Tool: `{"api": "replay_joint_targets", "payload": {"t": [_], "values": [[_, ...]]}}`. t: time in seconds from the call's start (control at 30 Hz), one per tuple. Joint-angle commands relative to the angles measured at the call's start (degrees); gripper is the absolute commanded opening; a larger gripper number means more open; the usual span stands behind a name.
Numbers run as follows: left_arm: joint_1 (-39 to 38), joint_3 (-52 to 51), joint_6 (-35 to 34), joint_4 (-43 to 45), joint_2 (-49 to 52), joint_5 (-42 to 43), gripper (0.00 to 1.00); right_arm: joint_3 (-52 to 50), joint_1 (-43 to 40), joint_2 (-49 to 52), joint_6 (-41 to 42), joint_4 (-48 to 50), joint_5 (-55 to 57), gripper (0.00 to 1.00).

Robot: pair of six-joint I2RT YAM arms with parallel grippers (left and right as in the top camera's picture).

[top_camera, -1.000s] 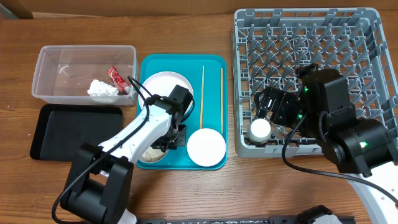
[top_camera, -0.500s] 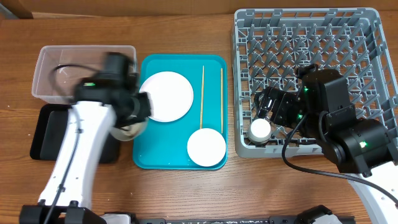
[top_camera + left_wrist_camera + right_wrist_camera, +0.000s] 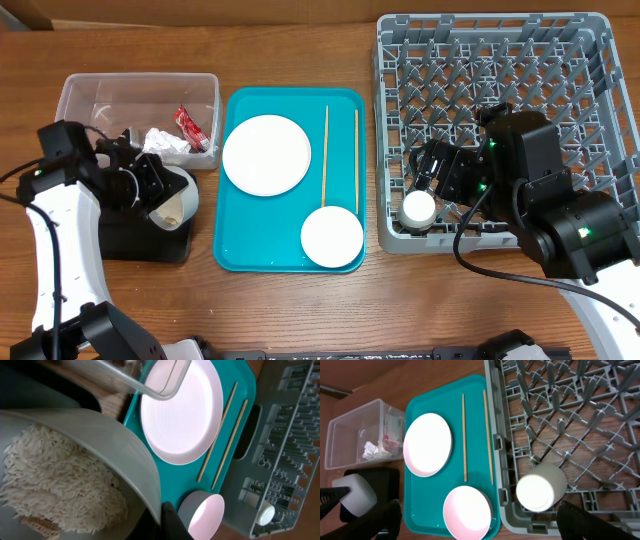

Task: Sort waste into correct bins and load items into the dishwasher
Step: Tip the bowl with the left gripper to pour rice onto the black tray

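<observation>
My left gripper (image 3: pixel 152 187) is shut on the rim of a white bowl (image 3: pixel 175 200) that holds rice grains (image 3: pixel 55 485). It holds the bowl tilted above the black tray (image 3: pixel 120 243). The clear tub (image 3: pixel 100 100) holds the red wrapper (image 3: pixel 187 125) and the tissue wad (image 3: pixel 160 142). The plate (image 3: pixel 266 155), two chopsticks (image 3: pixel 325 155) and a second bowl (image 3: pixel 332 237) lie on the teal tray (image 3: pixel 240 250). The white cup (image 3: pixel 418 208) lies in the near left corner of the grey dish rack (image 3: pixel 595 60). My right gripper (image 3: pixel 440 180) is open and empty above the cup (image 3: pixel 540 492).
The teal tray stands between the bins and the rack. Bare wooden table (image 3: pixel 300 310) runs along the front edge. The rack's upright pegs (image 3: pixel 570 400) fill most of its floor.
My left arm has carried the rice bowl off the teal tray, to the left, and now holds it over the black tray. The right arm has not moved.
</observation>
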Motion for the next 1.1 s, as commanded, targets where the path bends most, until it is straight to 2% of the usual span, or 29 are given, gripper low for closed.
{"api": "replay_joint_targets", "payload": {"t": [0.0,0.43,0.6,0.73,1.07], "values": [[0.52,0.02,3.10,0.79,-0.02,4.31,0.04,0.72,0.17,-0.11,0.26,0.00,0.55,1.00],[6.03,-0.13,13.81,2.05,-0.02,22.03,0.04,0.72,0.17,-0.11,0.26,-0.24,0.55,1.00],[10.32,-0.57,18.01,1.99,-0.02,29.35,0.04,0.72,0.17,-0.11,0.31,-0.22,0.55,1.00],[12.20,-2.08,20.96,2.60,-0.02,32.46,0.04,0.72,0.17,-0.11,0.48,-0.24,0.55,1.00],[17.77,-10.84,21.14,8.94,0.07,35.34,0.04,0.72,0.17,-0.11,0.48,-0.22,0.55,1.00]]}}
